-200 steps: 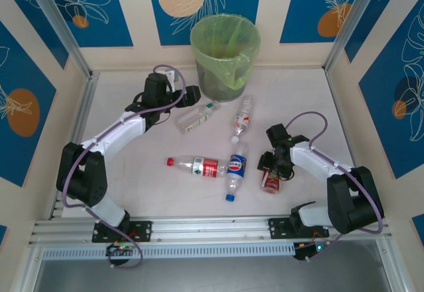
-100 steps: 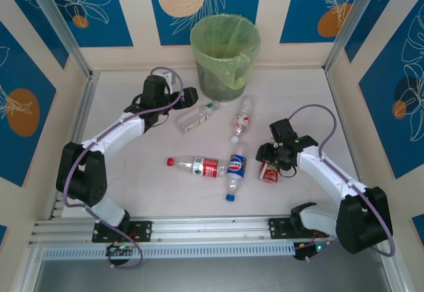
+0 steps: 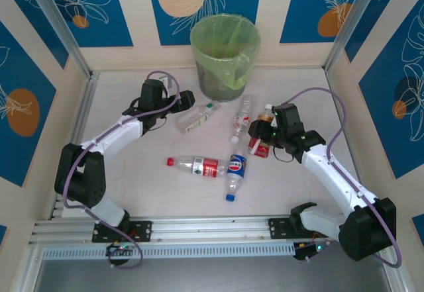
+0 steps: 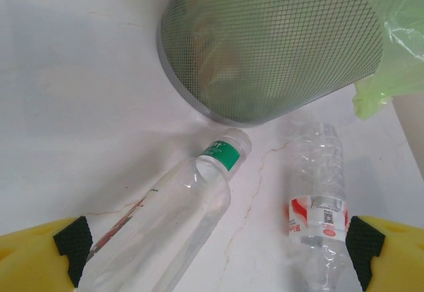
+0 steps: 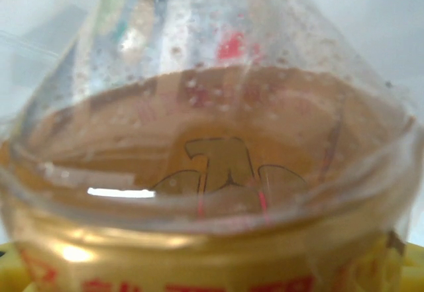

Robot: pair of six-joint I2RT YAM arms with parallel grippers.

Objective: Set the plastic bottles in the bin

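The grey mesh bin [image 3: 225, 57] with its green liner stands at the back centre. My right gripper [image 3: 270, 132] is shut on an orange-red-labelled bottle [image 3: 259, 146], held above the table; up close that bottle [image 5: 212, 173] holds brownish liquid. My left gripper [image 3: 187, 98] is open, left of the bin. A clear bottle with a green neck band [image 3: 197, 117] lies just in front of it on the table, well below the pads [image 4: 73, 239]. A red-and-white-labelled bottle [image 3: 243, 121] lies beside it. A red-labelled bottle [image 3: 199, 166] and a blue-labelled one [image 3: 235, 168] lie mid-table.
The bin's mesh wall [image 4: 271, 47] rises close behind the green-banded bottle [image 4: 192, 212] and the red-and-white-labelled bottle [image 4: 318, 199]. Aluminium posts and patterned walls enclose the white table [image 3: 132, 173]. Bare surface lies at the front left and far right.
My right arm has lifted the orange-red-labelled bottle off the front right of the table and carried it back and left, toward the bin. My left gripper shifted slightly toward the green-banded bottle.
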